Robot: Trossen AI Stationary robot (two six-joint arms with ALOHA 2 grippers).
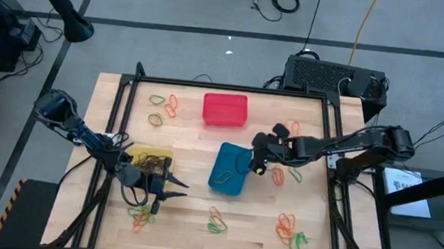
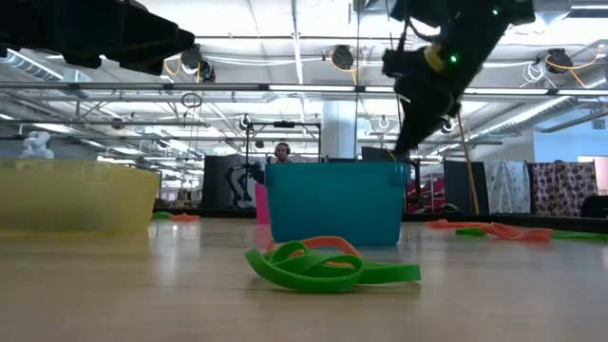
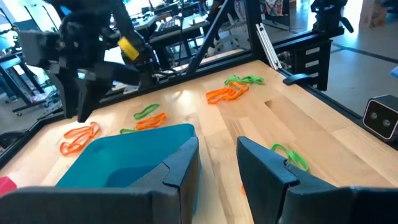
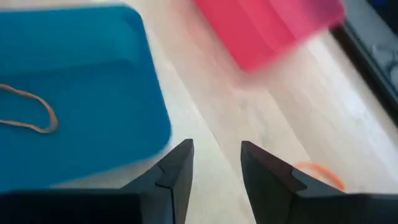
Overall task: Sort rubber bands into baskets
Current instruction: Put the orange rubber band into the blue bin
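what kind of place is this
Probably a large robotics lab or open workshop: a wooden table in a black frame on a grey floor with loose cables, and beyond it ceiling lights, hanging ducts and more equipment racks.

A: How is the scene lit?
B: Bright, even overhead ceiling lights point(image 2: 342, 57); soft shadows on the table point(image 1: 262, 218).
A: Any blur?
B: Right wrist view smeared by motion; low view's foreground tabletop unfocused.

Red basket point(image 1: 225, 110), blue basket point(image 1: 228, 168), yellow basket point(image 1: 147, 159); rubber bands point(image 1: 291, 233) scattered around.
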